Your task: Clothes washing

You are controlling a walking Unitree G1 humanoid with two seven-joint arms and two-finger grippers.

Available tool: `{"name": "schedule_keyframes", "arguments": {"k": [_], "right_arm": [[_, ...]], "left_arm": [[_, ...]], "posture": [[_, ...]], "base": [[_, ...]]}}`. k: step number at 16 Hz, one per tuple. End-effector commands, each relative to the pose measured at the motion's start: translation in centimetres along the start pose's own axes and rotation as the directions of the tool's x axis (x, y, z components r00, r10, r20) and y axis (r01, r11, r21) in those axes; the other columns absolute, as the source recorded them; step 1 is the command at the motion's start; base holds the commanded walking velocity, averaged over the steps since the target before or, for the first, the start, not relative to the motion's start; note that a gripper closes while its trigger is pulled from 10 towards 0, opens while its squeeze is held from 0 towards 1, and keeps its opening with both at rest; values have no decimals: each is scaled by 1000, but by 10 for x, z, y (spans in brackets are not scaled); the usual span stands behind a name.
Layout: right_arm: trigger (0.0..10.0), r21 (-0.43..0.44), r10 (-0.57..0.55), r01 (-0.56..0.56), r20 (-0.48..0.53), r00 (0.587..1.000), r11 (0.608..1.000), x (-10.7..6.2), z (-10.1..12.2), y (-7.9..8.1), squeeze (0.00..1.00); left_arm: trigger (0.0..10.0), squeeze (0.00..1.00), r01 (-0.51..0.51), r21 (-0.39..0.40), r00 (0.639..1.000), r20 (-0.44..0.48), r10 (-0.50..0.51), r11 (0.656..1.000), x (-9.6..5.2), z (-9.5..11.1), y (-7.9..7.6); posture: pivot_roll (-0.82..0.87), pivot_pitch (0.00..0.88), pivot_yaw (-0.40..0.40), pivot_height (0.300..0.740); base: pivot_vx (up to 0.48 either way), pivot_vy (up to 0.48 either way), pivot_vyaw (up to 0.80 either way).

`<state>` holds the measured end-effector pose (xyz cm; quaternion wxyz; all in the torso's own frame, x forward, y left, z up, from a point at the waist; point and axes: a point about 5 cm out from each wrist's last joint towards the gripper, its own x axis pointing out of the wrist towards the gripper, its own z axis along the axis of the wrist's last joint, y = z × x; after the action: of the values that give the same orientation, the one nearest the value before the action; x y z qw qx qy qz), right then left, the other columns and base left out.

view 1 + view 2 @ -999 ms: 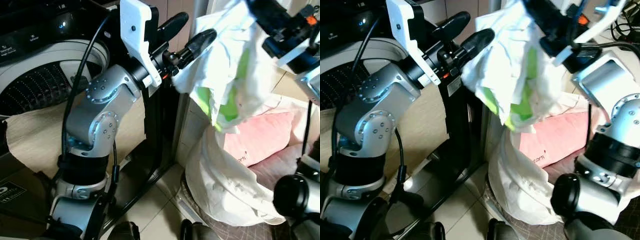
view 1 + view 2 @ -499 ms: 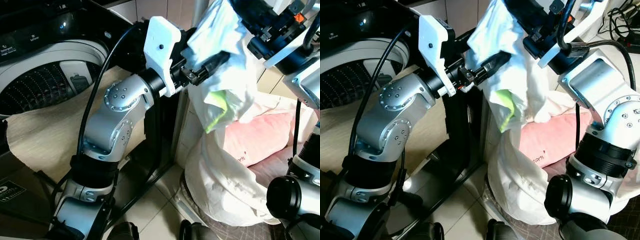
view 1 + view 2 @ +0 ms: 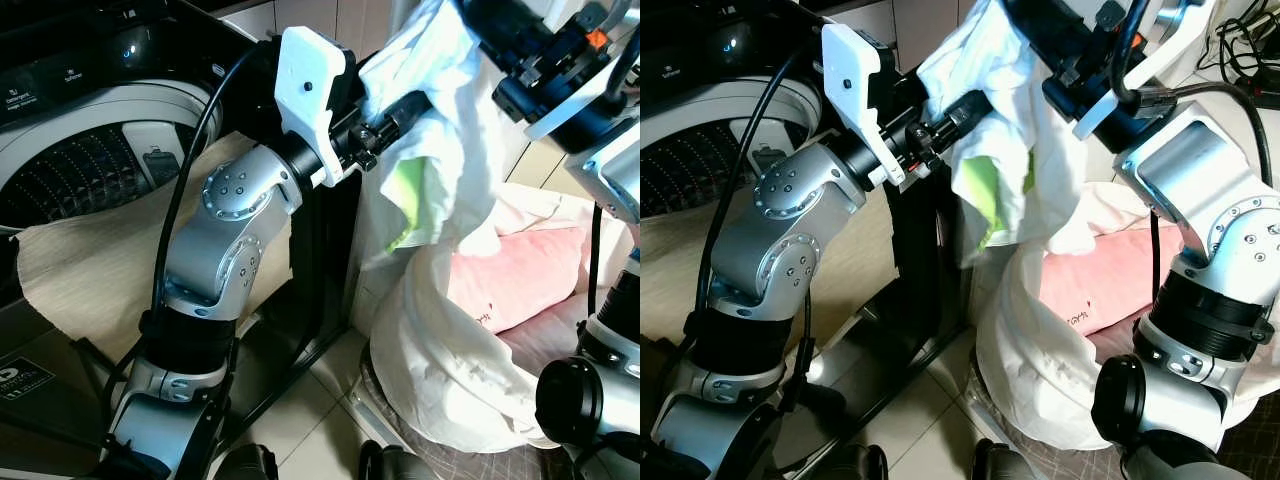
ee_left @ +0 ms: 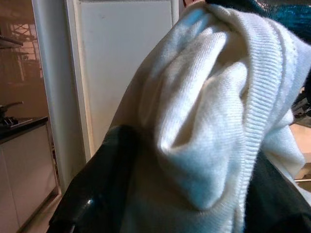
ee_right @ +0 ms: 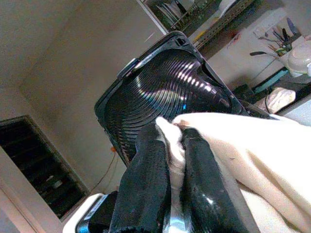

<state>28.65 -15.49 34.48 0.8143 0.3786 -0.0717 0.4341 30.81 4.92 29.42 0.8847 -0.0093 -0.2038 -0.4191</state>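
White garment [image 3: 440,150], with a lime-green patch showing in its folds, hangs in the air between the two grippers, gripped by the right one only. The right gripper [image 5: 170,145] holds its upper end, the two black fingers [image 5: 146,179] pressed together with a pinch of the cream cloth squeezed between them. The left gripper [image 3: 405,105] reaches in from the garment's other side, a little lower than the right one; its fingers [image 4: 97,189] sit on either side of a thick ribbed knit fold and are open around it. From the right gripper's hold the cloth drapes downward, its lower edge reaching the heap directly beneath the grippers.

That heap is a laundry bag [image 3: 450,370] of white fabric standing on the tiled floor [image 3: 300,420], with a pink cloth [image 3: 520,275] lying in its open top. Behind the left arm [image 3: 225,230], on the side away from the garment, stands a washing machine [image 3: 90,150] with its round drum open, and a beige cloth [image 3: 100,270] is draped over its front edge. A black frame [image 3: 930,260] stands between the machine and the bag
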Motion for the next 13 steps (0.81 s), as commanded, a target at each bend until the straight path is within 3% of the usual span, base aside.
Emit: {"name": "schedule_keyframes", "arguments": {"k": [1,3,6,7,8,9,10,11,12,13], "right_arm": [[0,-30,23,-22,3,1000,999,0,2,9,0],[78,-33,13,-13,2,1000,999,0,2,8,0],[1137,-38,5,-5,0,1000,999,1,2,8,0],[2745,-39,4,-4,0,1000,999,1,2,7,0],[3020,-40,4,-4,0,1000,999,1,2,7,0],[4510,-41,1,-1,-1,1000,999,2,2,7,0],[4863,-45,-2,1,-3,1000,999,3,2,7,0],[5961,-47,-4,4,-3,1000,999,3,2,7,0],[10000,-46,-23,22,-7,1000,999,3,2,5,0],[10000,-43,-23,23,-7,1000,999,3,2,5,0]], "left_arm": [[0,0,-6,-5,1000,24,6,1000,0,4,3],[0,0,-2,-9,1000,30,2,1000,-1,4,4],[0,0,-7,-12,999,36,8,1000,-2,4,7],[0,0,-1,-7,999,41,2,1000,-2,5,7],[0,0,0,-6,999,42,0,1000,-2,5,7],[0,0,-1,-7,999,45,1,1000,-2,6,8],[0,0,-6,-9,999,47,7,1000,-3,6,9],[0,0,-9,-9,999,48,9,1000,-3,7,10],[0,0,-25,-8,998,50,25,1000,-3,7,14],[0,0,-27,-8,998,50,27,1000,-4,7,14]], "posture": [[-81,54,-9,740],[-81,54,-11,740],[-82,49,-13,740],[-80,49,-15,740],[-79,49,-16,740],[-78,48,-16,740],[-77,50,-16,740],[-77,48,-16,740],[-77,48,-15,740],[-77,48,-15,740]], "base": [[0,0,0],[0,0,0],[0,0,0],[0,0,0],[0,0,0],[0,0,0],[0,0,0],[0,0,0],[0,0,0],[0,0,0]]}}
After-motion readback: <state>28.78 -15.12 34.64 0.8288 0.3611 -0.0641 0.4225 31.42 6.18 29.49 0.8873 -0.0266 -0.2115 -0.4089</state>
